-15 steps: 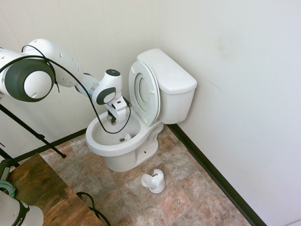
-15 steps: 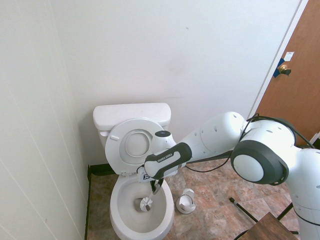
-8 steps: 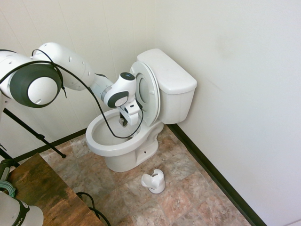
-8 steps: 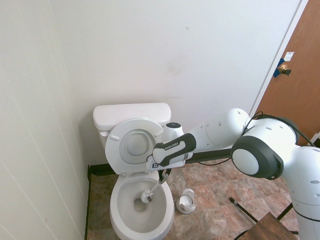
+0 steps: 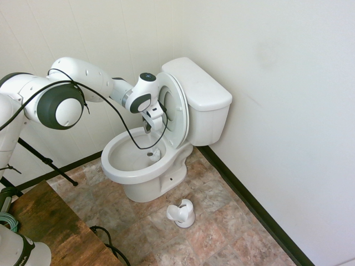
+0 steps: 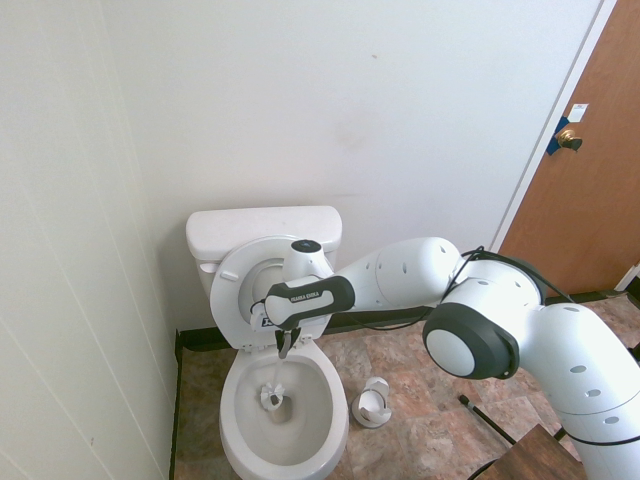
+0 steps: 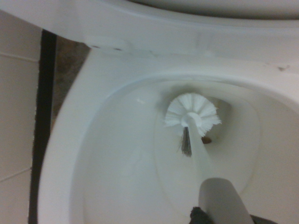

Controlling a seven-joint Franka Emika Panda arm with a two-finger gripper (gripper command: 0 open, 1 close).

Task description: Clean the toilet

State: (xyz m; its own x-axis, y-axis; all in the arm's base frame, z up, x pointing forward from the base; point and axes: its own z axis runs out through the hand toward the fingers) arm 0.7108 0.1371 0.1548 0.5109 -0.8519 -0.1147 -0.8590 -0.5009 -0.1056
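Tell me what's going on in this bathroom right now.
The white robot arm is scrubbing the toilet. Its gripper is shut on a white toilet brush, whose head is down inside the bowl near the drain. The seat and lid are up against the tank. The brush holder stands empty on the tiled floor beside the toilet.

End effector (image 6: 283, 348) points straight down, fingers clamped.

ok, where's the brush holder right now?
The brush holder stands on the tile floor in front of the toilet, on its right in the second exterior view.
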